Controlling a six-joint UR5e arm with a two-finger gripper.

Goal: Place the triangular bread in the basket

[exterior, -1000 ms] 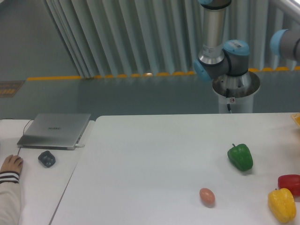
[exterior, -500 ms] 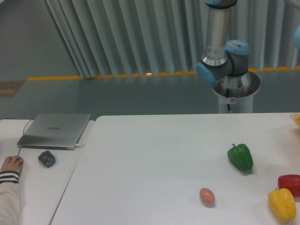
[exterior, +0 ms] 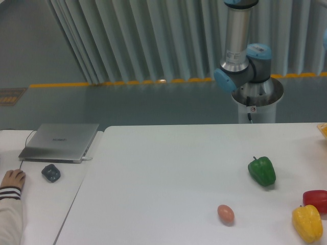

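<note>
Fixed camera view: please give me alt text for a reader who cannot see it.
A white table holds a green pepper, a small brown egg, a yellow pepper and a red pepper at the right edge. The robot arm stands behind it, its gripper out of frame; no bread is visible. A closed laptop sits at left.

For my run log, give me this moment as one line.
gripper: out of frame | triangular bread: not visible | basket: sliver at right edge | table: egg
</note>
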